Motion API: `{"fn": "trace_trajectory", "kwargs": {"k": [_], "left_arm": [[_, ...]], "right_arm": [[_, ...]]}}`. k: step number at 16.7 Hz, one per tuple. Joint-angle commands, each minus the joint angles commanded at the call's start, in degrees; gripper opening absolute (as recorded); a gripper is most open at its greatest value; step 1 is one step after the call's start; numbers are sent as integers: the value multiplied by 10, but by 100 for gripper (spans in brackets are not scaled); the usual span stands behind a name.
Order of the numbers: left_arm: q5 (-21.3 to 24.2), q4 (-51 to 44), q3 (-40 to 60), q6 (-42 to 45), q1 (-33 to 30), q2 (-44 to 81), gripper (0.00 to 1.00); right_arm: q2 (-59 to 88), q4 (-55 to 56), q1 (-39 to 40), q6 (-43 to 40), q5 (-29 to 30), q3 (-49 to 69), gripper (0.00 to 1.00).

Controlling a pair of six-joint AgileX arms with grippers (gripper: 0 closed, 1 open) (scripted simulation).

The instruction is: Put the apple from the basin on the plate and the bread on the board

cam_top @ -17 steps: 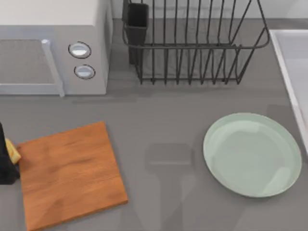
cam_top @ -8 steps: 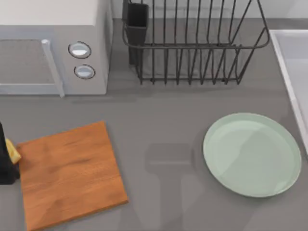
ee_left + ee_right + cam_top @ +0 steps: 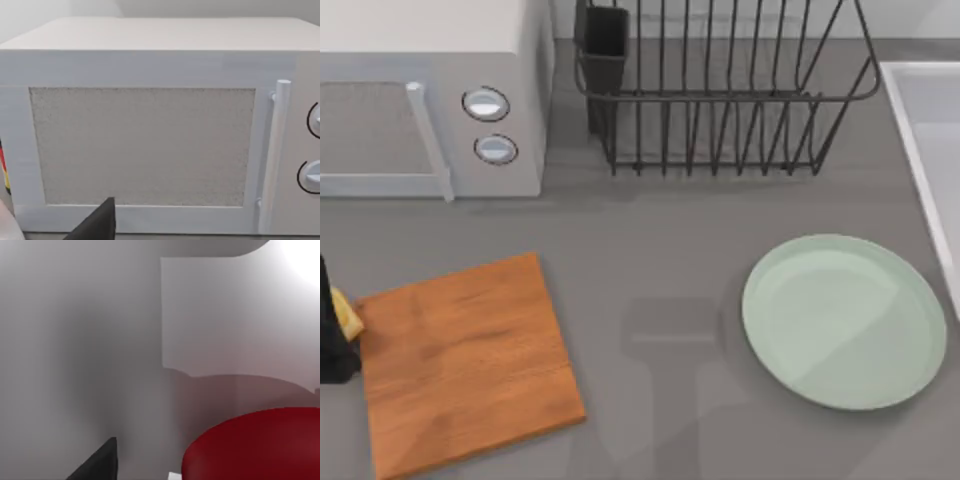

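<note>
A grey tabletop [image 3: 650, 270] seen from above. A rectangular orange-brown wooden board [image 3: 465, 360] lies flat near the front left corner, turned slightly askew. At the tabletop's left edge, touching the board's left side, sits a dark container, mostly cut off by the edge of the view. A small yellow-golden piece of bread [image 3: 347, 318] sits against it, just at the board's left edge and not yet lying on the board; the left gripper's fingers do not have hold of it, though how far apart they stand cannot be told.

A large round pale mint-green plate [image 3: 843, 320] rests bare near the right edge of the tabletop. Beyond it, along the right edge, runs the pale raised rim of a white basin [image 3: 920, 140].

At the back left corner stands a white microwave [image 3: 420, 100] with a vertical door handle and two round knobs. In the left wrist view the microwave [image 3: 150, 135] faces the camera, with one dark finger [image 3: 97, 225] in front.

A black wire dish rack [image 3: 720, 90] stands at the back centre.

In the right wrist view, a glossy red apple [image 3: 255, 445] lies close up against the pale grey basin wall [image 3: 100, 340], with one dark finger [image 3: 97, 462] of the right gripper beside it. Whether those fingers are spread or closed cannot be told.
</note>
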Motion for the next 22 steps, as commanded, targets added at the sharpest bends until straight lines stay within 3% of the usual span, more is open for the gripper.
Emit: {"fn": "trace_trajectory", "kwargs": {"k": [5, 18, 22], "left_arm": [[0, 0, 0, 0, 0, 0, 100], [0, 0, 0, 0, 0, 0, 100], [0, 0, 0, 0, 0, 0, 100]], "right_arm": [[8, 11, 0, 0, 0, -5, 100], [8, 11, 0, 0, 0, -5, 2], [8, 11, 0, 0, 0, -5, 0]]}}
